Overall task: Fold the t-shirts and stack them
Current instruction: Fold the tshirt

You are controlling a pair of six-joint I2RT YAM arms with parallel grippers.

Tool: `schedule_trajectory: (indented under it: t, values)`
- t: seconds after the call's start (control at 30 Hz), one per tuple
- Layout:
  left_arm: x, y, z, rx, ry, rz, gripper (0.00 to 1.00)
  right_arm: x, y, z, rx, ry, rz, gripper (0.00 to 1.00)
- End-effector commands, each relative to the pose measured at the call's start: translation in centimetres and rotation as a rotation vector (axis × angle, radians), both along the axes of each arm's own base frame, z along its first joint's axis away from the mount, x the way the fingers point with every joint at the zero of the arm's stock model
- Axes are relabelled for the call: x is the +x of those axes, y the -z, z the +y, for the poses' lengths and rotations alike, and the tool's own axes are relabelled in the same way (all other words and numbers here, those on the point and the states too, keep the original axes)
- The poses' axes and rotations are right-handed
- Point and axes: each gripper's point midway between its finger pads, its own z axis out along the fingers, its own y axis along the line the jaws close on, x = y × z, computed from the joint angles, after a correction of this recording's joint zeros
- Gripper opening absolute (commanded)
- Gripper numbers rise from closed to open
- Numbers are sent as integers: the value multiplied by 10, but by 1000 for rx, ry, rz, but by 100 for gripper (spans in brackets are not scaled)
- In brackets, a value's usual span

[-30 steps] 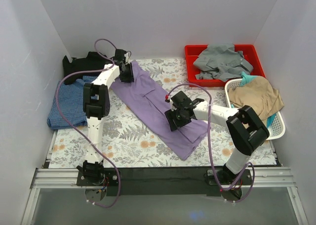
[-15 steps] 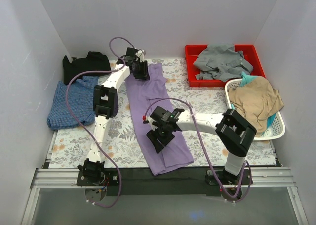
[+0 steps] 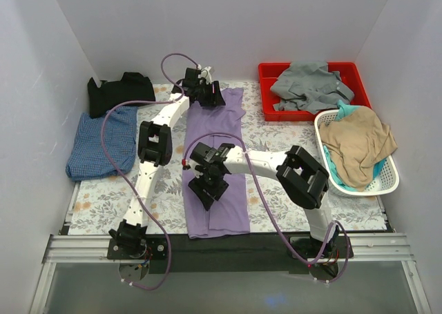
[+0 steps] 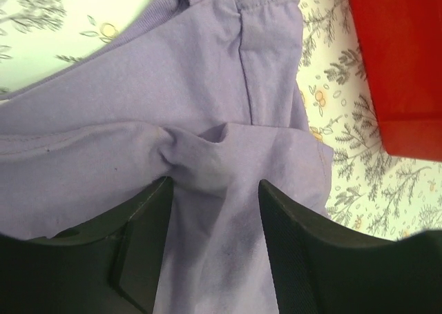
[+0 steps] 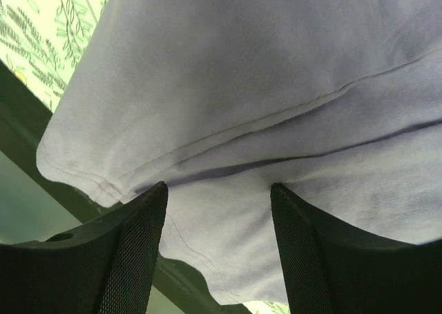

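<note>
The lilac-purple t-shirt (image 3: 224, 124) lies as a long strip from the back of the floral table to its front edge. My left gripper (image 3: 207, 95) is at the shirt's far end, jaws apart, fingertips pressed on puckered purple cloth (image 4: 207, 86). My right gripper (image 3: 206, 190) is on the near half, jaws apart over flat cloth (image 5: 228, 86) beside the hem. The black t-shirt (image 3: 121, 90) lies bunched at the back left. The blue checked t-shirt (image 3: 100, 145) lies just in front of it.
A red bin (image 3: 263, 93) with a grey garment (image 3: 311, 86) stands at the back right, and its red wall shows in the left wrist view (image 4: 400, 65). A white basket (image 3: 359, 186) holds a tan garment (image 3: 359, 138). The black front rail (image 3: 228, 248) runs under the shirt's hem.
Both arms swung the purple shirt from a diagonal into a straight front-to-back strip. The left gripper moved right along the back; the right gripper moved left and nearer.
</note>
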Motion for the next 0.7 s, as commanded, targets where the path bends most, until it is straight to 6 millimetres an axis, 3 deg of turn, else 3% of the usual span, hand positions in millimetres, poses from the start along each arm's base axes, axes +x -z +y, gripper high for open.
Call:
schedule_trajectory:
  t: [0.0,0.13,0.17,0.23,0.3,0.33,0.37,0.4,0.47,0.5,0.53,0.57,0.6,0.67]
  values:
    - [17,-4,14,-21,-32,-37,52,32,25,-5,-71,1,-114,68]
    - [18,-13,22,-23,-31,-52,56,61,17,-14,-111,32,-257,69]
    - [18,-20,23,-16,-24,-73,56,64,6,-14,-96,38,-284,69]
    - [19,-56,26,-15,-30,-136,56,77,-8,-20,-104,56,-368,70]
    - [15,-66,31,0,-47,-149,56,81,-33,-21,-63,72,-417,70]
    - [13,-103,34,-9,-56,-204,56,82,-52,-20,-23,80,-444,70]
    - [6,-101,37,-1,-61,-189,56,82,-61,-20,-3,85,-453,70]
    - [2,-134,39,-10,-73,-234,56,79,-68,-21,17,86,-450,71]
    - [-7,-149,47,-2,-90,-245,56,73,-88,-23,68,93,-454,71]
    - [-16,-140,51,9,-106,-203,56,70,-93,-23,88,95,-450,71]
    - [-26,-164,52,-3,-106,-226,56,62,-101,-27,116,95,-435,71]
    - [-35,-169,53,-15,-108,-210,55,60,-104,-29,121,117,-430,71]
    - [-53,-147,54,-13,-107,-126,55,59,-103,-36,110,146,-434,71]
    - [-88,-165,53,-44,-87,-102,53,59,-94,-59,53,200,-462,72]
